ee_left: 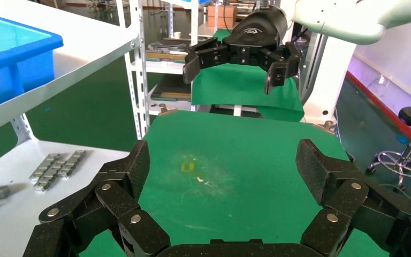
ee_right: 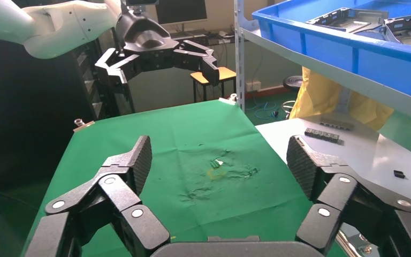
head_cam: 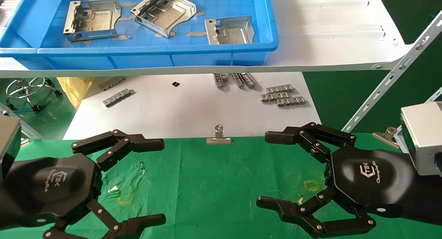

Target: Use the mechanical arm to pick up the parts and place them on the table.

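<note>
Both pincers held released, empty: left pincer (head_cam: 148, 180), right pincer (head_cam: 272, 170), bare green surface (head_cam: 214, 183) between. Three parts (head_cam: 93, 19) kept in blue tray (head_cam: 138, 56) on overhanging shelf. Binder clip (head_cam: 218, 137) seen at surface's far edge.

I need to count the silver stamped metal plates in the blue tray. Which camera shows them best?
The head view: all three silver stamped sheet-metal plates lie visible inside the blue plastic tray. The right wrist view catches only plate edges over the rim; the left wrist view shows none.

Workshop: steel racking (ee_left: 139, 69), stamped parts (head_cam: 92, 19)
</note>
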